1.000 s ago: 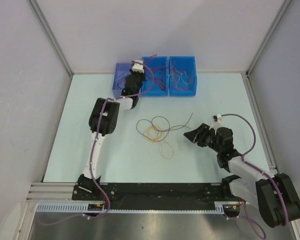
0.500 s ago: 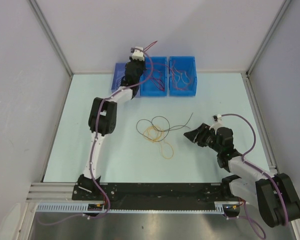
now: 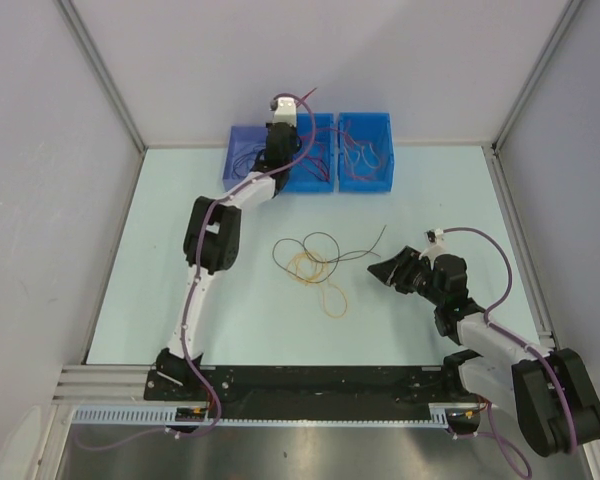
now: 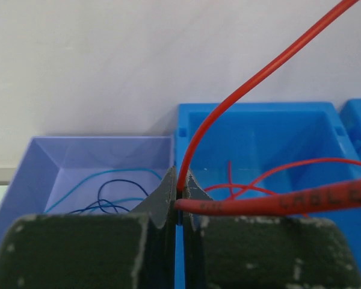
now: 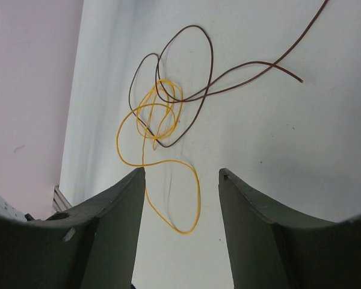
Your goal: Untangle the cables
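Two left jaws are clamping a red cable over the blue bin, seemingly to sort it, while the right jaws are hovering apart, facing the tangle on the tabletop.

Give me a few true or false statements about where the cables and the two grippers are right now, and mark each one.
1. The left gripper is shut on a red cable. True.
2. The right gripper holds the yellow cable. False: its jaws stand open and empty above the table, where that cable lies.
3. The yellow cable and the dark cable overlap. True.
4. The leftmost bin holds red cables. False: blue cables lie in it.
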Tool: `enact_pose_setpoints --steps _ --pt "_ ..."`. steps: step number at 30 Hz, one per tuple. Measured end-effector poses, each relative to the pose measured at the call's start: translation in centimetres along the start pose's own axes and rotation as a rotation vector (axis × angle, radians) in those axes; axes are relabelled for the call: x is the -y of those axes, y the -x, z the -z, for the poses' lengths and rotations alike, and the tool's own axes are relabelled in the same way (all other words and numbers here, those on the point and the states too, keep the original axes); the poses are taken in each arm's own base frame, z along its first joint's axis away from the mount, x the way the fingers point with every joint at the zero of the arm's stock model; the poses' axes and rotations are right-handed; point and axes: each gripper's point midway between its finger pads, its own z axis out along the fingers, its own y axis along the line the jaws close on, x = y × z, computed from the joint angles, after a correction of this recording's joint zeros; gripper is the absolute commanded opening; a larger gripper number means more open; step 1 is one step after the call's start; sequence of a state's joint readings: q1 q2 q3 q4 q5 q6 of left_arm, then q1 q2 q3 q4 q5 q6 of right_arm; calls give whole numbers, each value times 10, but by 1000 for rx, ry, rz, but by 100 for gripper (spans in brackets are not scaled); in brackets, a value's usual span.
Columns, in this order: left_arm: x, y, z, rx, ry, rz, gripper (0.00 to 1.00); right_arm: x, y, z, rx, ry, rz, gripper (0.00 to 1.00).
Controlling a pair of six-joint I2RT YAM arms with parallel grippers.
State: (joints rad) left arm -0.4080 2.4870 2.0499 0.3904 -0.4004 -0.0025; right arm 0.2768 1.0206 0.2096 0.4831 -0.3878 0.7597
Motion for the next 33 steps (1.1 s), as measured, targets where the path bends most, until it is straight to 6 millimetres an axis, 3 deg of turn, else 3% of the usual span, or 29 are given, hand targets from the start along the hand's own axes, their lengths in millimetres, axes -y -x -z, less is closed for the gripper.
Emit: enact_pose_setpoints --steps 5,13,17,21,33 --pt "-17 13 -3 14 23 29 0 0 0 0 -1 2 0 56" --pt "-25 95 12 134 33 84 0 -1 0 1 -1 6 0 56" --pt "-28 122 18 187 34 106 0 -2 0 1 -4 8 -7 56" --pt "-29 131 20 208 39 113 0 -3 0 1 -5 11 -7 56" --pt "-29 121 20 192 37 96 0 -3 0 2 -5 12 -9 55"
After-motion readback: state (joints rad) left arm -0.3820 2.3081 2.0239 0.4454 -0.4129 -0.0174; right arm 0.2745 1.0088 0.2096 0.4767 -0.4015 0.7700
